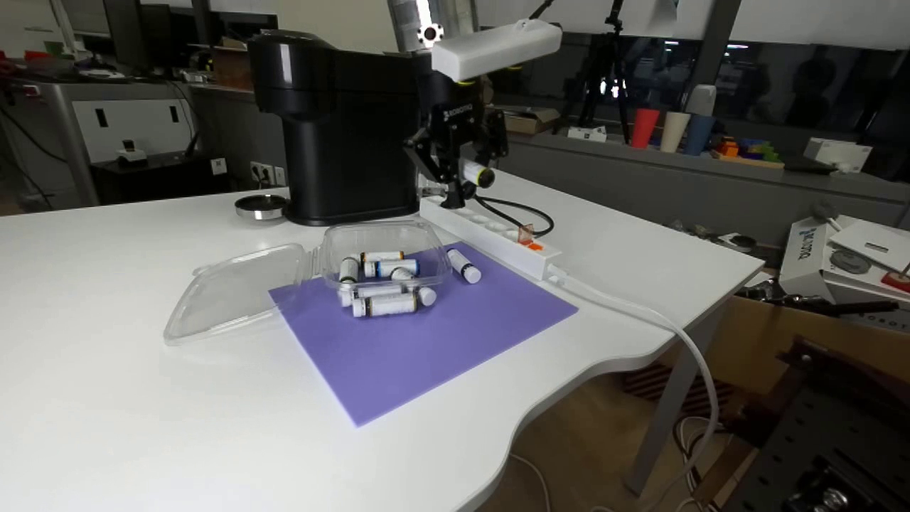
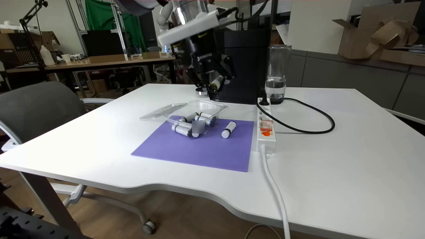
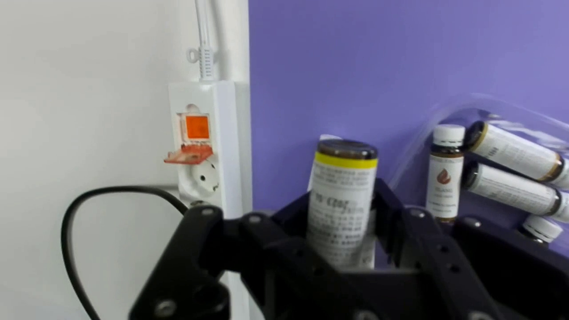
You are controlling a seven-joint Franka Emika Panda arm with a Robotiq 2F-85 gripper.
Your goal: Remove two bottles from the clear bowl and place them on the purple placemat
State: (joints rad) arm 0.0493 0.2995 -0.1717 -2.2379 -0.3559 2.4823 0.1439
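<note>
My gripper (image 1: pixel 466 178) is shut on a white bottle (image 3: pixel 340 200) with a yellow band at its dark end. The held bottle also shows in both exterior views (image 1: pixel 478 173) (image 2: pixel 216 84), well above the table. Another bottle (image 1: pixel 463 265) (image 2: pixel 229 129) lies on the purple placemat (image 1: pixel 419 355) (image 2: pixel 199 149) beside the bowl; in the wrist view the held bottle mostly hides it. The clear bowl (image 1: pixel 380 229) stands at the mat's back edge, its lid open. Several bottles (image 1: pixel 392 269) (image 3: pixel 444 186) lie in it; I cannot tell whether the front ones (image 1: pixel 385 305) are inside.
The black machine (image 1: pixel 348 135) stands behind the bowl, close to my gripper. A white power strip (image 1: pixel 490 238) (image 2: pixel 266 139) with a black cable (image 2: pixel 308 132) runs along the mat. A clear jug (image 2: pixel 276 74) stands beside the machine. A small metal dish (image 1: pixel 261 206) sits at the back.
</note>
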